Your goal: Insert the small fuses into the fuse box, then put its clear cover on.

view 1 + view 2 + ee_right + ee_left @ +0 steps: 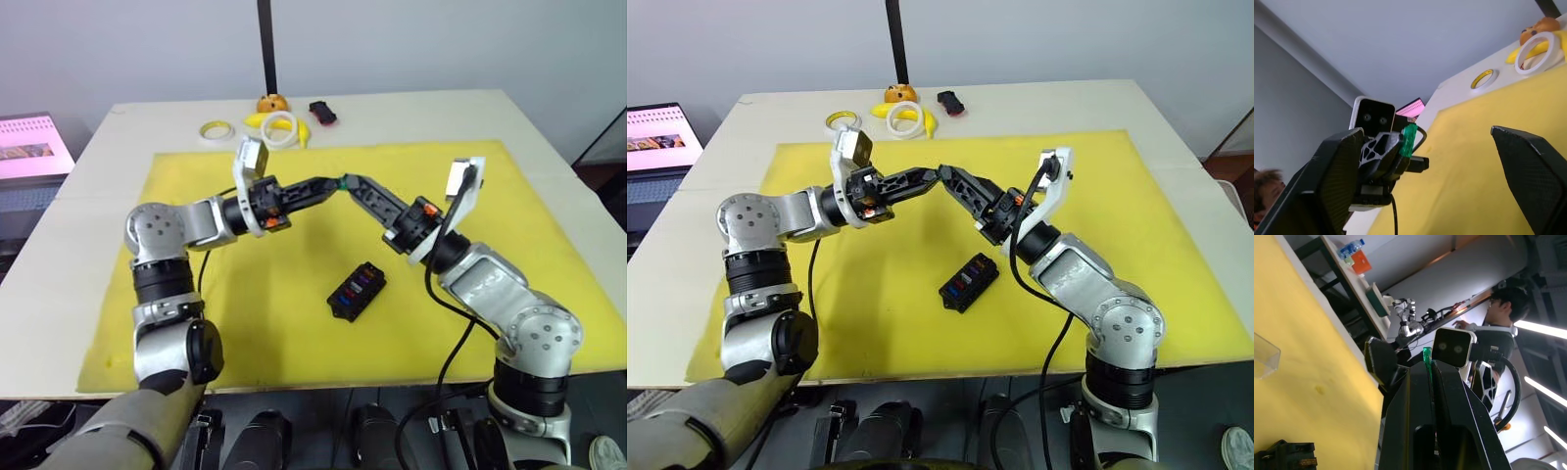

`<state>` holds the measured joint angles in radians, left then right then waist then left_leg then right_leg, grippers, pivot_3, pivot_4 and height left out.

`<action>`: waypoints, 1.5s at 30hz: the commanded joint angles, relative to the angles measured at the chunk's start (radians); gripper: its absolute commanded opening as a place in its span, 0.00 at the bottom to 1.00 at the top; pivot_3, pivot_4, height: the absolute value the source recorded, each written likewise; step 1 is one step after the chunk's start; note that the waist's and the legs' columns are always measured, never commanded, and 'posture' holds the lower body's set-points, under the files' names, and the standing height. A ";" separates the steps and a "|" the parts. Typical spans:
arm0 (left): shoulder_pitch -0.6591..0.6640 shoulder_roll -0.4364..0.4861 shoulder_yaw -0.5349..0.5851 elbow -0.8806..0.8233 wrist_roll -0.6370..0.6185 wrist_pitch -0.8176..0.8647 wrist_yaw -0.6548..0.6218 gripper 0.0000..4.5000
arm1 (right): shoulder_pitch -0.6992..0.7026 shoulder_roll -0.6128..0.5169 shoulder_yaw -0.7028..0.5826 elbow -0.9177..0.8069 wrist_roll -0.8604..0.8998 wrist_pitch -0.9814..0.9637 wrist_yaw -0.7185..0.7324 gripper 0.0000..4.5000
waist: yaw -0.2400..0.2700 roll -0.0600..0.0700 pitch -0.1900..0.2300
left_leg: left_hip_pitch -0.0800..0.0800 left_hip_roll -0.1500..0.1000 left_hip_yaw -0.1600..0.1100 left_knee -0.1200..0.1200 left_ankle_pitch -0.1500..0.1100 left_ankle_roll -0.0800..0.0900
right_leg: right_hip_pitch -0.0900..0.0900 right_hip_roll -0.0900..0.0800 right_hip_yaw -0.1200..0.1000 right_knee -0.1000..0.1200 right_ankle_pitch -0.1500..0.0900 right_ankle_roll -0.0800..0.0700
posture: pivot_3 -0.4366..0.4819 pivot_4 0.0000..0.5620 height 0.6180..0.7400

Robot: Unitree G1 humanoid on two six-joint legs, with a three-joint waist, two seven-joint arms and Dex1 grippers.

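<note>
A yellow mat [294, 323] covers most of the pale table [549, 127]. Above the middle of the mat the two arms meet tip to tip, raised off the surface. The left gripper [333, 186] is pinched closed on a green fuse [1426, 357], which stands out from between its fingertips; the right wrist view shows the same chip [1409, 140] gripped at the end of the closed fingers. The right gripper [355, 182] has its two fingers spread wide apart, one on each side of the left gripper's tip, and grips nothing.

The fuse box [357, 291] lies on the mat, near its middle and below the grippers, turned at an angle. Small fuses [360, 282] in blue, purple and red already sit in its top slots; the exact count cannot be made out.

The clear cover [1265, 355] lies flat on the mat, apart from the box, seen from the left wrist.

At the far edge of the table, off the mat, lie two tape rings [279, 128], one white and one yellowish, a yellow item, an orange toy [271, 102] and a small black-and-red object [322, 112]. A monitor [32, 142] stands to the left of the table.
</note>
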<state>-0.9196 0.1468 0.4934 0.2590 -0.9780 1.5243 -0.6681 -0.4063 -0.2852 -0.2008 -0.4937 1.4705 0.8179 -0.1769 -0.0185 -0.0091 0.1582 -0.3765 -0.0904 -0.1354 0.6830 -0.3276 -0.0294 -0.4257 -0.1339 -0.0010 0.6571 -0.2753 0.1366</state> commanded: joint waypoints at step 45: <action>0.007 0.007 -0.040 -0.012 -0.167 -0.051 0.128 0.00 | 0.009 -0.083 0.078 -0.057 0.113 -0.098 -0.032 0.09 | 0.002 0.000 0.000 | 0.000 0.000 0.000 0.000 0.000 0.000 | 0.000 0.000 0.000 -0.001 0.000 0.000 | 0.48 0.27 1.00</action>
<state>-0.9032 0.1477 0.4541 0.2642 -1.1199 1.4890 -0.5365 -0.3875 -0.3665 -0.1237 -0.5093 1.5643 0.7316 -0.2159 -0.0163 -0.0092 0.1582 -0.3766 -0.0905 -0.1349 0.6829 -0.3276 -0.0294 -0.4256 -0.1337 -0.0008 0.6565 -0.2753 0.1366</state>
